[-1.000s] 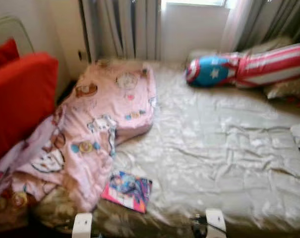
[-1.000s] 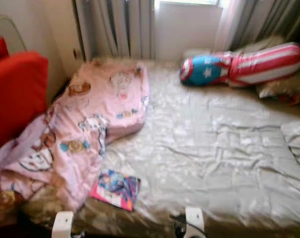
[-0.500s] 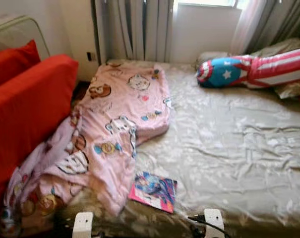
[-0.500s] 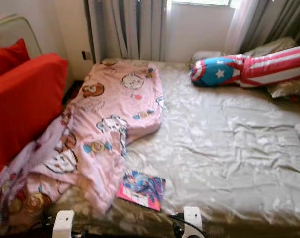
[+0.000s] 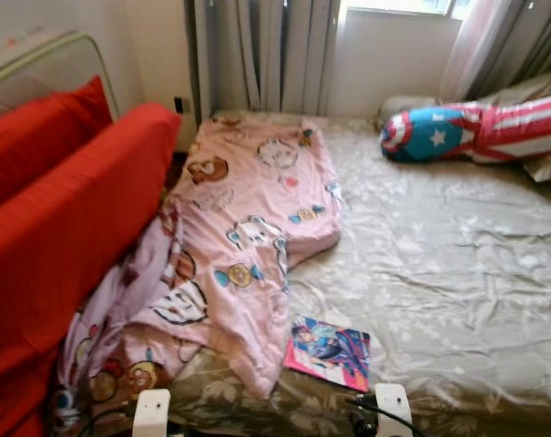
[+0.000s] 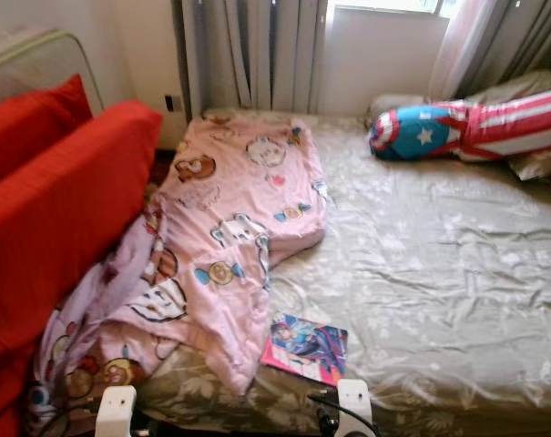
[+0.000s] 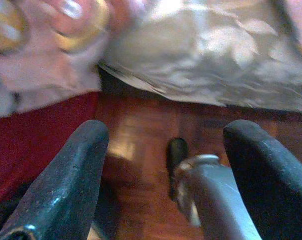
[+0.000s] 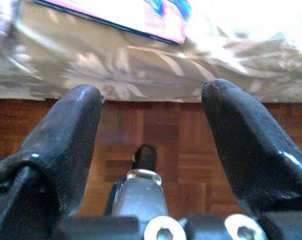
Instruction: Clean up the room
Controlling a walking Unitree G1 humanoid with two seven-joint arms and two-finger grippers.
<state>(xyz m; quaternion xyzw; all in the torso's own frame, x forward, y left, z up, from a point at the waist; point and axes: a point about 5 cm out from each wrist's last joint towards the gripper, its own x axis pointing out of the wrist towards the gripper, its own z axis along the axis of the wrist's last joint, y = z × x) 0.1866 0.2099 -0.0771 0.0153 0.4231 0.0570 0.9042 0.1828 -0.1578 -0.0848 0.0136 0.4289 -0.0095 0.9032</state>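
Pink book [image 5: 328, 352] on bed [image 5: 439, 273], wooden floor [image 8: 160, 135] below.

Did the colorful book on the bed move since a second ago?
No. The book sits by the same corner of the pink blanket, near the bed's front edge. The whole picture shifted, so the camera turned.
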